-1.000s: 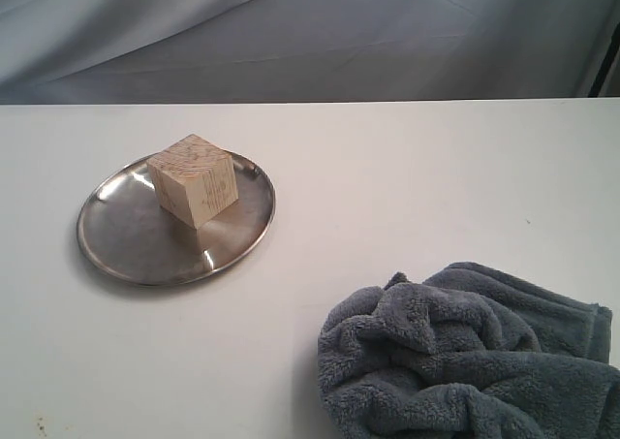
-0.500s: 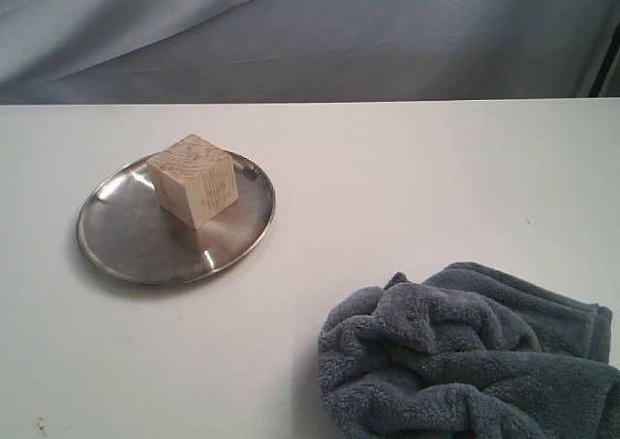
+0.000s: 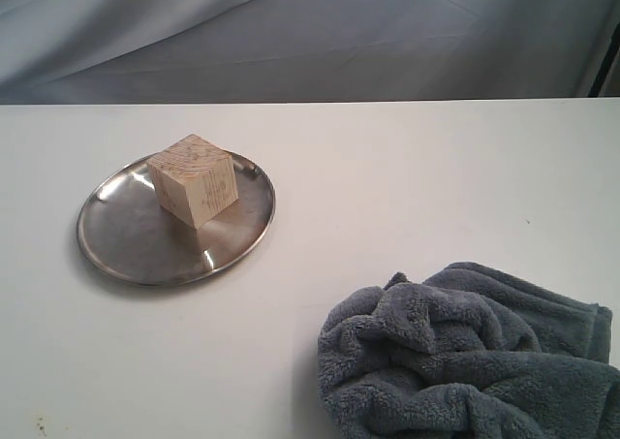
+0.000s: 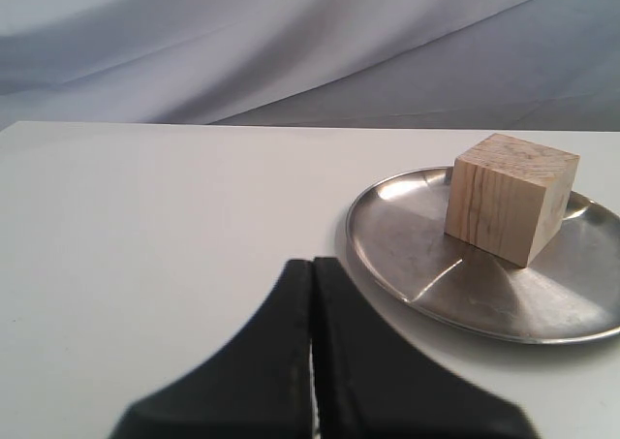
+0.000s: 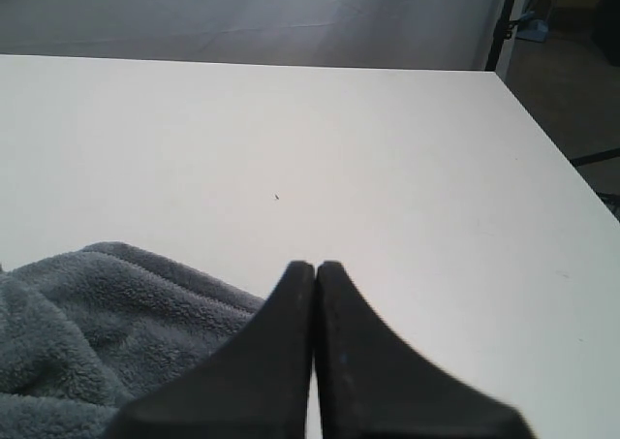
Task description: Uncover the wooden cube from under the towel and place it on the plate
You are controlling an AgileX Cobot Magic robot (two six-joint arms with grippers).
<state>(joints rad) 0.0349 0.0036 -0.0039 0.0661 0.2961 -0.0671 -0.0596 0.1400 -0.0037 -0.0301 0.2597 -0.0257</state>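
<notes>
Wooden cube [image 3: 194, 180] resting on the plate [image 3: 121, 240], set toward the plate's far rim with one vertical edge turned to the exterior camera. It is fully exposed and touched by nothing, which I judge to be the task's end condition. Towel [image 3: 465, 361] lies bunched in loose folds on the table [image 3: 387, 168], well apart from the plate, to its right in the exterior view (crumpled rather than spread, so it covers no part of the cube). Left gripper [image 4: 312, 265] sits well above the table, short of the plate's rim. Right gripper [image 5: 315, 266] sits by the towel, away from the plate. Both have fingers pressed together and hold nothing, plausibly because no further grasp is needed.
</notes>
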